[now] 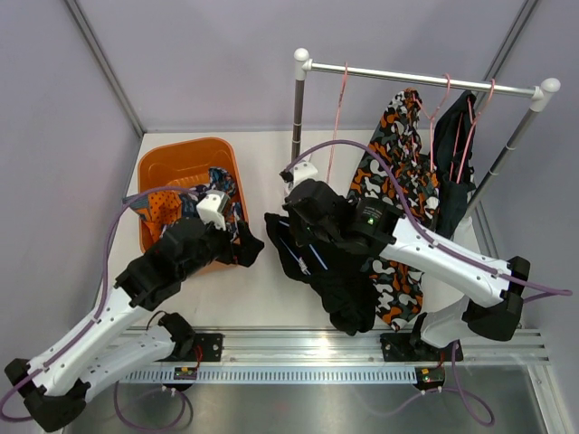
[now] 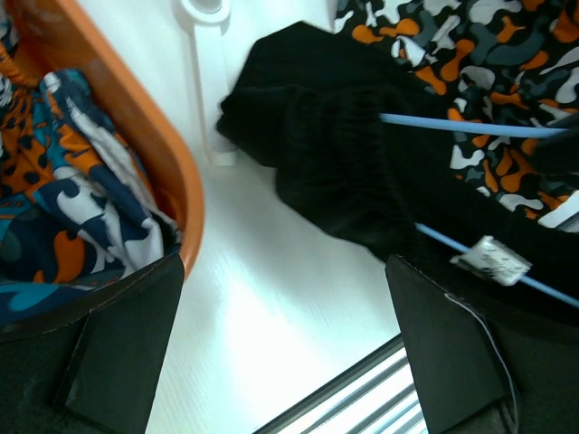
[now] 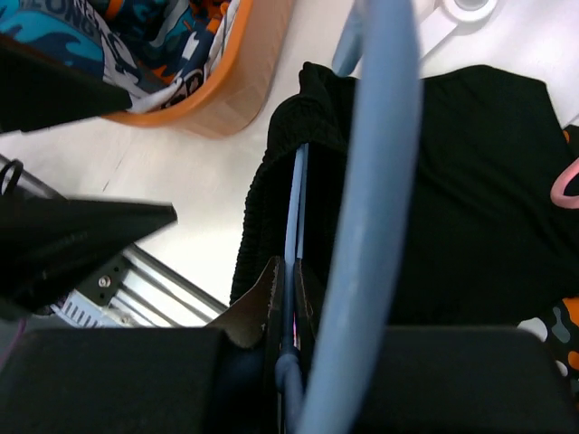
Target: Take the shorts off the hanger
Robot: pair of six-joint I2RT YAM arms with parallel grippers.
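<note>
Right gripper [image 3: 291, 289] is clamping the blue hanger [image 3: 375, 181] carrying the black shorts [image 2: 344, 154] while the wide-open left gripper [image 2: 285, 339] is hovering nearby, probably needing to grab and tug them off next.

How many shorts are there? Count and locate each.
4. Teal-blue and orange patterned shorts in the orange plastic basket; plain black shorts on the blue hanger; orange, black and white camouflage shorts and dark navy shorts hanging from the metal rail.

The left arm [image 1: 99, 316] is stretching forward and rightward from its base, and the left gripper [image 2: 285, 357] is hanging with its jaws spread wide. The right arm [image 1: 443, 258] is reaching leftward, wrist tipped down, the right gripper [image 3: 289, 294] pinching tight.
</note>
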